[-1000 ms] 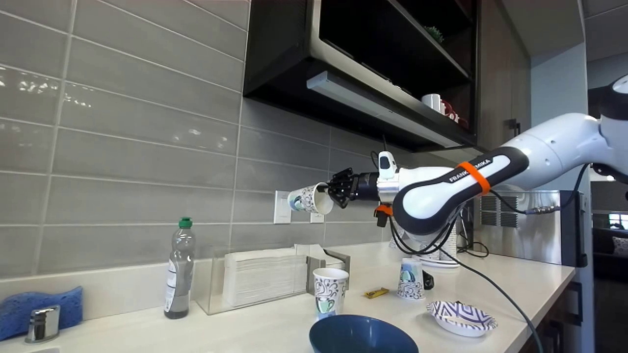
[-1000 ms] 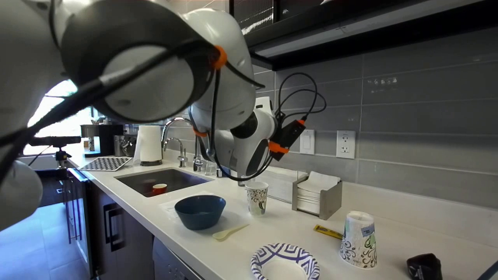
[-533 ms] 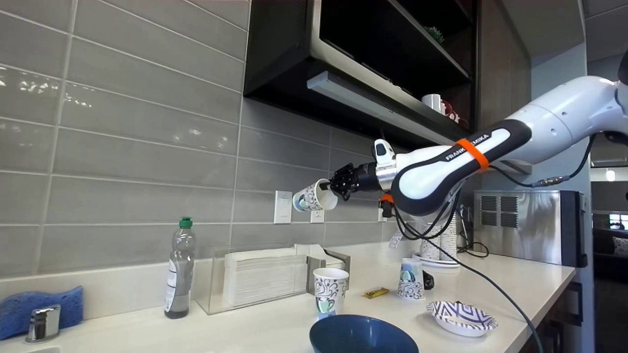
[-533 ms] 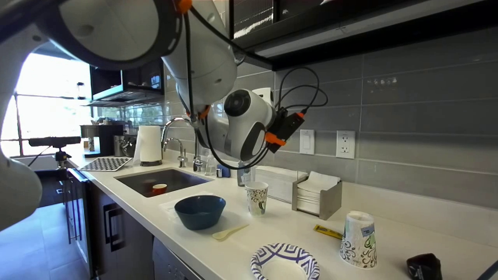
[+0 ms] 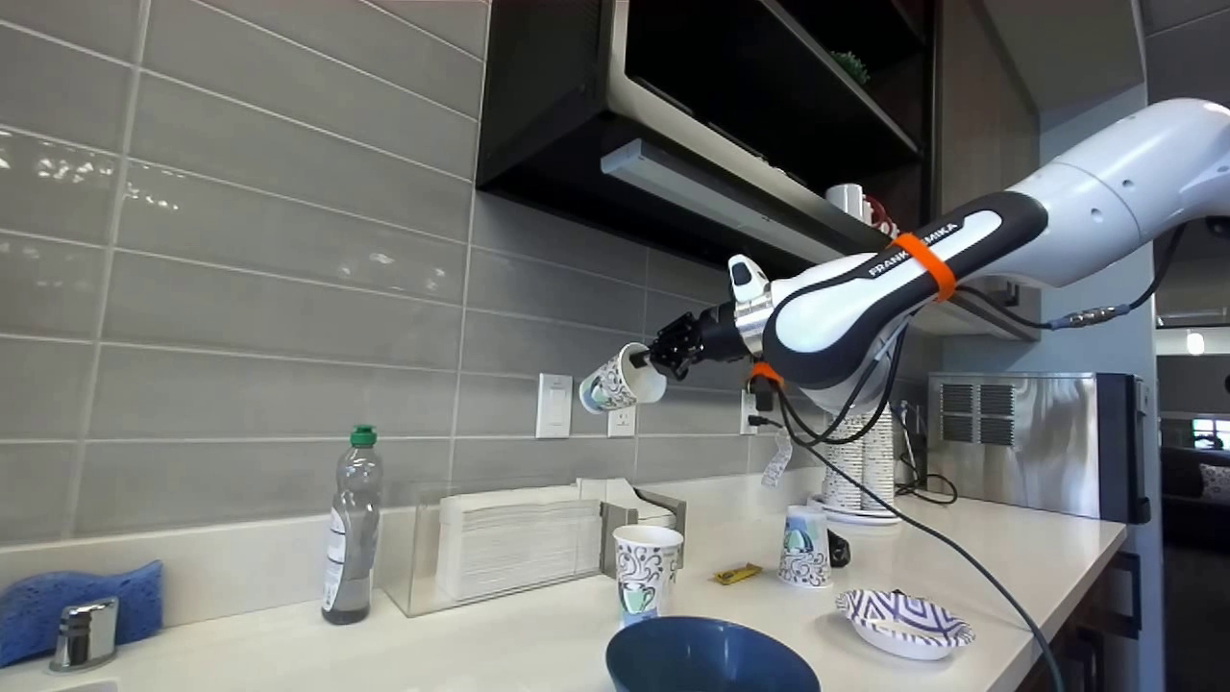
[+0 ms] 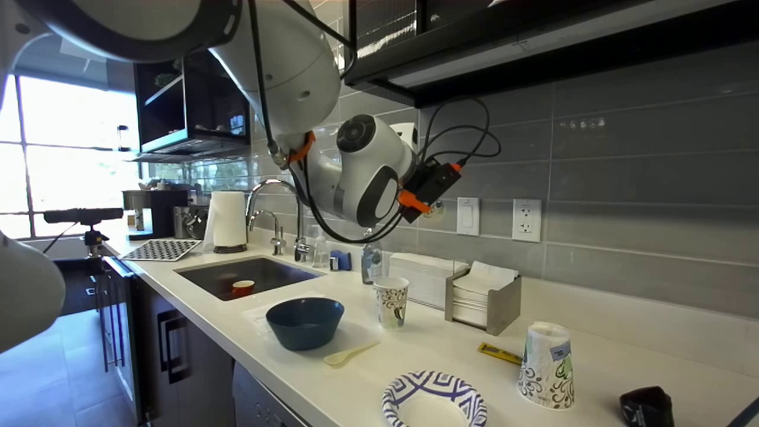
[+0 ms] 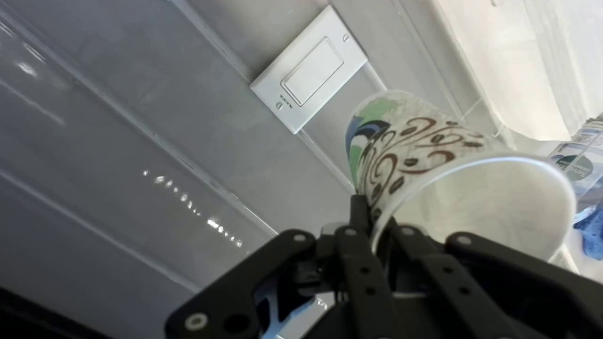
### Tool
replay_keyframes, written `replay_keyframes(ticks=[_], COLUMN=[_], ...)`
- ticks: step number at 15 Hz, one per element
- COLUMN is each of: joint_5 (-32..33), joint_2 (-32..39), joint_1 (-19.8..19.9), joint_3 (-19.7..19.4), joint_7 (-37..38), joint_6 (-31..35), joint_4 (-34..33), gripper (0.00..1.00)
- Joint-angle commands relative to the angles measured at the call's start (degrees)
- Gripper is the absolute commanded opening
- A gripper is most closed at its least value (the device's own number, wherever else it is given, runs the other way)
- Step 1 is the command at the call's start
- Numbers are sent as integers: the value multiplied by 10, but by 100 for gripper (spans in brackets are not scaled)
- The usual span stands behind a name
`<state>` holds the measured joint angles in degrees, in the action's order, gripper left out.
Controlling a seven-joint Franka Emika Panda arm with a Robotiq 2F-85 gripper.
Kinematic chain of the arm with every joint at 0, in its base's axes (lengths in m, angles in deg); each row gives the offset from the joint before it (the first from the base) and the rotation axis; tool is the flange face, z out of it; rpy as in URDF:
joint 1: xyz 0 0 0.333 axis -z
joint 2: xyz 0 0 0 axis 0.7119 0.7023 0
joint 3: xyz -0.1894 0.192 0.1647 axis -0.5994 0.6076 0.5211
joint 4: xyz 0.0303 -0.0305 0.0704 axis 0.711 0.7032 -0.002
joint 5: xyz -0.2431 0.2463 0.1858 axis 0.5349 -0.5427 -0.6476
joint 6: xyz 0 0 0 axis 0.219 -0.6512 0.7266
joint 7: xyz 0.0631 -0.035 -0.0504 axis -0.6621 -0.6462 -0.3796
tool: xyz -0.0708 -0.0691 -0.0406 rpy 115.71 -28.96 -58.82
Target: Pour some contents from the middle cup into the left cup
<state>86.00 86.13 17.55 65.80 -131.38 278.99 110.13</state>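
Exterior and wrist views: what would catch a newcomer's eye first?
First, the paper cup tilted in mid-air before the tiled wall, its rim pinched by the tool. Next, in both exterior views, the dark blue bowl on the counter, with an upright cup beside it.

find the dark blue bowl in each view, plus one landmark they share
In an exterior view: dark blue bowl, cropped at bottom edge, right of centre.
In an exterior view: bowl, lower half, left of centre.
Wrist view: not in it.
Shared landmark: white light switch.
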Motion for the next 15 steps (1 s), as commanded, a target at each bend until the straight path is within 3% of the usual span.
replay_keyframes(ticks=[1,8,9,10,11,15], joint_5=[0,-146,-172,-130,-199,-230], joint_2=[0,-116,-138,-180,-186,-255], joint_1=[0,-4,-6,-29,-8,-6], joint_3=[0,-36,-43,-98,-66,-89], joint_7=[0,37,41,126,72,138], joint_6=[0,-49,-71,-100,-131,-274], joint_4=[1,7,10,14,17,16], gripper=[1,1,1,1,1,1])
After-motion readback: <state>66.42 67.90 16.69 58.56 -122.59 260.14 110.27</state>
